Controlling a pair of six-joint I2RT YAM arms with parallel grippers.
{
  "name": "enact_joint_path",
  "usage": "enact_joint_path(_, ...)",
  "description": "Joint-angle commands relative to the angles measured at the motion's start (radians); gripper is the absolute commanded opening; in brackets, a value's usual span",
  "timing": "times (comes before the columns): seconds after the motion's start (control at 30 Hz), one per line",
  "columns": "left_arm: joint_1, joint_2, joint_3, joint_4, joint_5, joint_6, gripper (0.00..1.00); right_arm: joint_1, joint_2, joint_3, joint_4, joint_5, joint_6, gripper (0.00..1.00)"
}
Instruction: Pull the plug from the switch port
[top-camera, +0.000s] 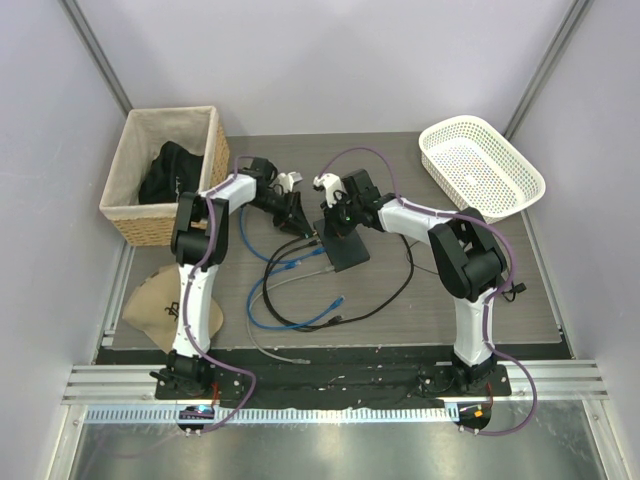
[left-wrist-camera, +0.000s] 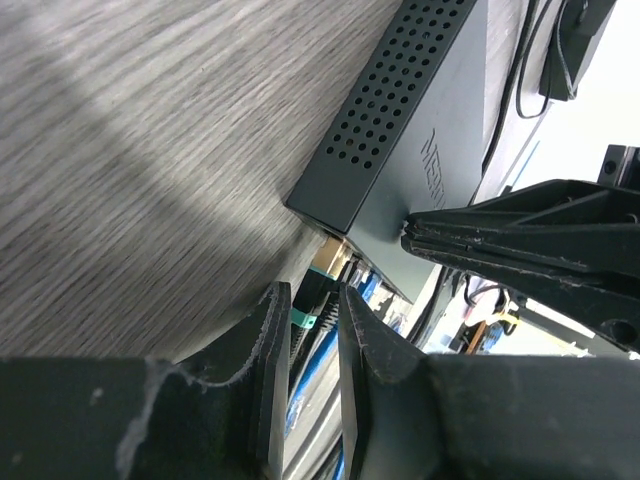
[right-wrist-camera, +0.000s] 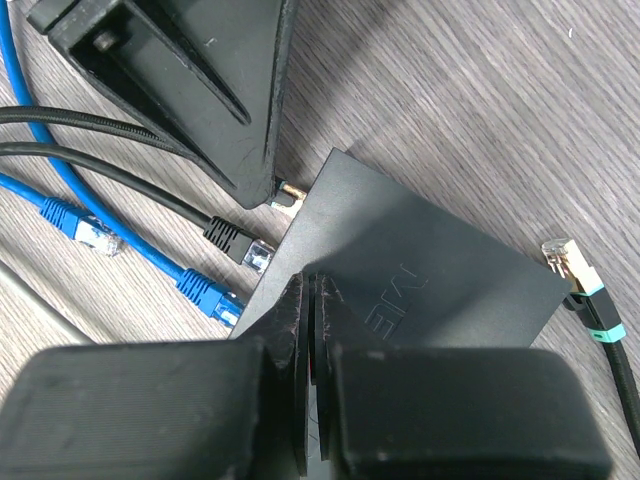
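My left hand (left-wrist-camera: 312, 300) squeezes the plug (left-wrist-camera: 325, 262) in the switch port (left-wrist-camera: 340, 238), low in the middle. My right hand (right-wrist-camera: 310, 285), fingers together, holds the switch (right-wrist-camera: 430, 260) down. If it slips, the switch could slide too.

Even bright light, soft shadows, blurred foreground.
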Motion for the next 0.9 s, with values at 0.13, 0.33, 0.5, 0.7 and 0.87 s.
enact_joint_path(0.13,-0.013,0.107,0.113,-0.190,-0.148,0.076,0.00,0.015,0.077,-0.034,-0.138,0.054,-0.027,0.01)
enact_joint_path(0.33,-0.008,0.082,0.123,-0.165,-0.196,0.058,0.00,0.015,0.074,-0.038,-0.137,0.053,-0.028,0.01)
enact_joint_path(0.5,-0.007,0.025,-0.023,-0.145,-0.200,0.110,0.00,0.018,0.077,-0.036,-0.138,0.054,-0.031,0.01)
enact_joint_path(0.7,-0.007,0.019,-0.045,-0.141,-0.208,0.144,0.00,0.018,0.081,-0.031,-0.143,0.051,-0.031,0.01)
enact_joint_path(0.87,-0.007,0.055,0.102,-0.185,-0.215,0.140,0.00,0.020,0.083,-0.030,-0.143,0.050,-0.035,0.01)
